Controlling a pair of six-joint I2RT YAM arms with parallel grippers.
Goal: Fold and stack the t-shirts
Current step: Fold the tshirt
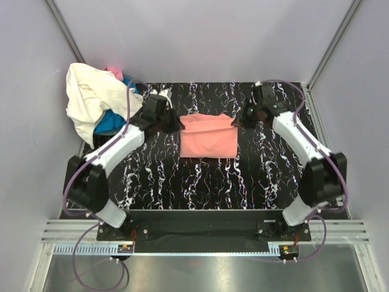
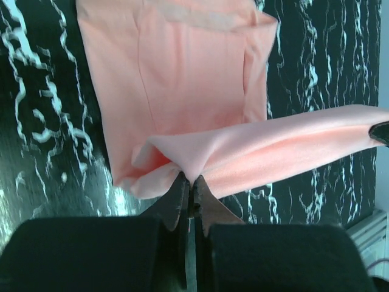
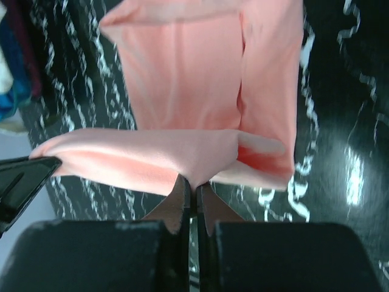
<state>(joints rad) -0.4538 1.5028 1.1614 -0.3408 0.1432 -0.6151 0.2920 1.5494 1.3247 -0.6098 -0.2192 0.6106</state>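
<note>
Left gripper (image 2: 189, 182) and right gripper (image 3: 194, 184) were shown closed on the far corners of the salmon-pink t-shirt (image 1: 209, 141), which was spread mid-table (image 1: 200, 182); the cream-white shirt (image 1: 90, 97), blue shirt (image 1: 109, 123) and hot-pink shirt (image 1: 113, 73) were heaped at the far-left corner.

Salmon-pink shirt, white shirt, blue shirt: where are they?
salmon-pink t-shirt (image 1: 209, 141), top view, flat middle.
cream-white t-shirt (image 1: 91, 97), top view, crumpled middle.
blue t-shirt (image 1: 110, 123), top view, part peeking out below the cream-white one.
</note>
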